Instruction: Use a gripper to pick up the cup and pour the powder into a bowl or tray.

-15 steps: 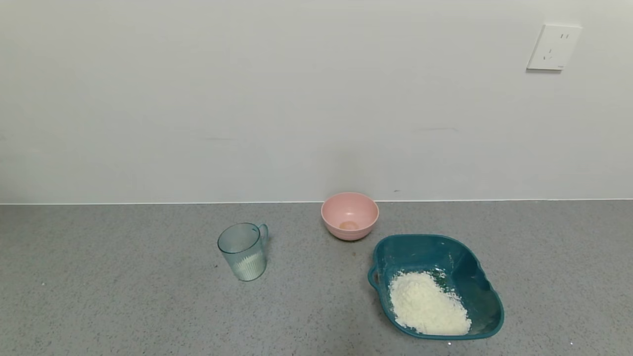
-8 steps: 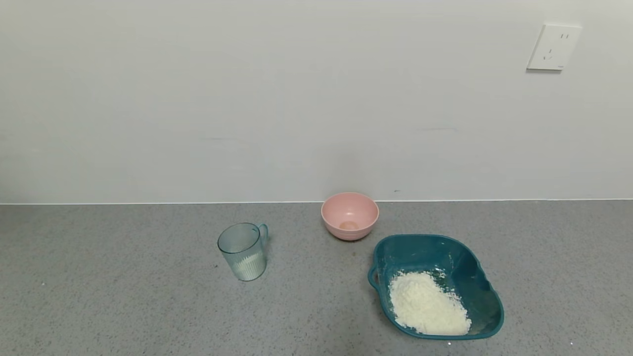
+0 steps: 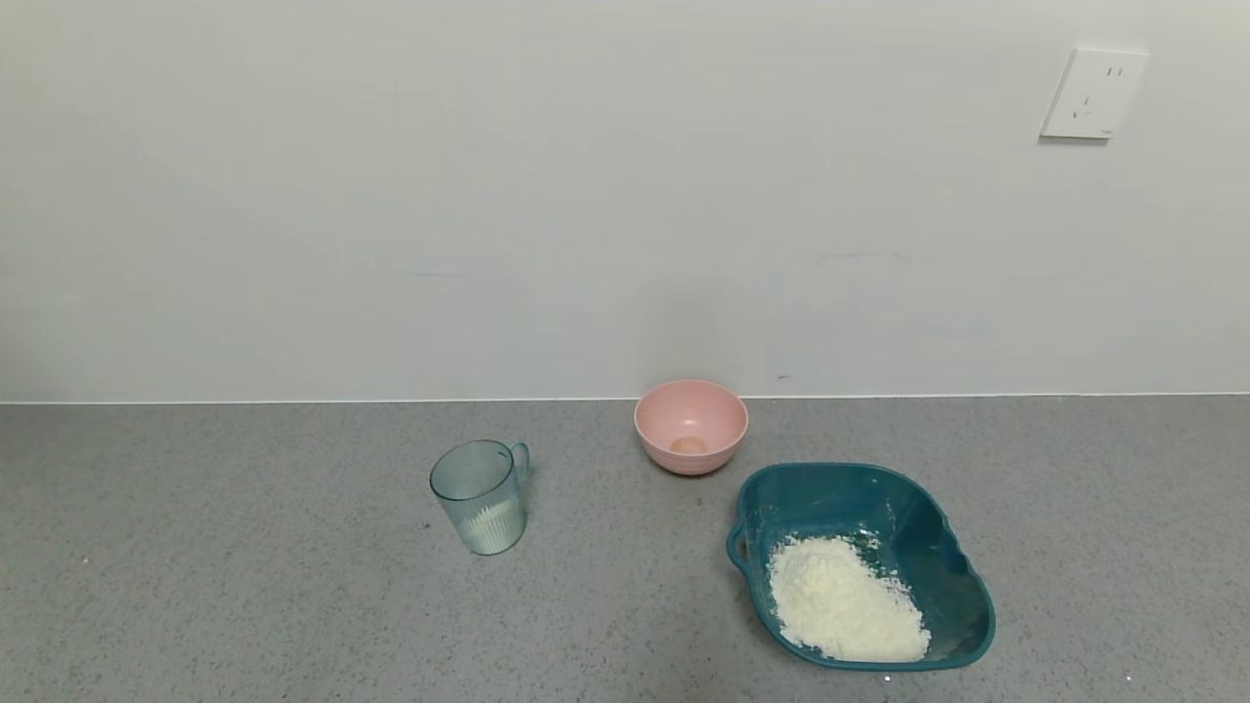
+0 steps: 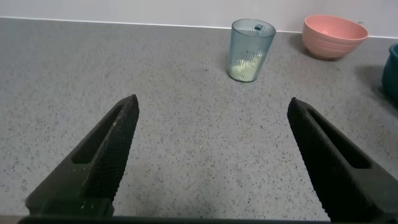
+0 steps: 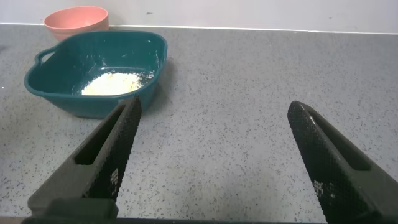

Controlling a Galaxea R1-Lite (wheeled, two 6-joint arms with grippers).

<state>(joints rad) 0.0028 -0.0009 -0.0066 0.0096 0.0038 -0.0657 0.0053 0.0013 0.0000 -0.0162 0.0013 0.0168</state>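
The ribbed pale blue-green cup (image 3: 480, 496) stands upright on the grey counter, left of centre, with white powder (image 3: 491, 525) in its bottom. It also shows in the left wrist view (image 4: 251, 42), far ahead of my left gripper (image 4: 212, 109), which is open and empty low over the counter. The dark teal tray (image 3: 937, 547) sits at the right front and holds a heap of white powder (image 3: 844, 601). In the right wrist view the tray (image 5: 56, 84) lies ahead, off to one side of my right gripper (image 5: 214, 109), which is open and empty. Neither gripper shows in the head view.
A small round pink bowl (image 3: 690, 425) stands near the wall between cup and tray; it also shows in the left wrist view (image 4: 334, 36) and the right wrist view (image 5: 76, 18). A white wall with a socket (image 3: 1092, 94) closes the back of the counter.
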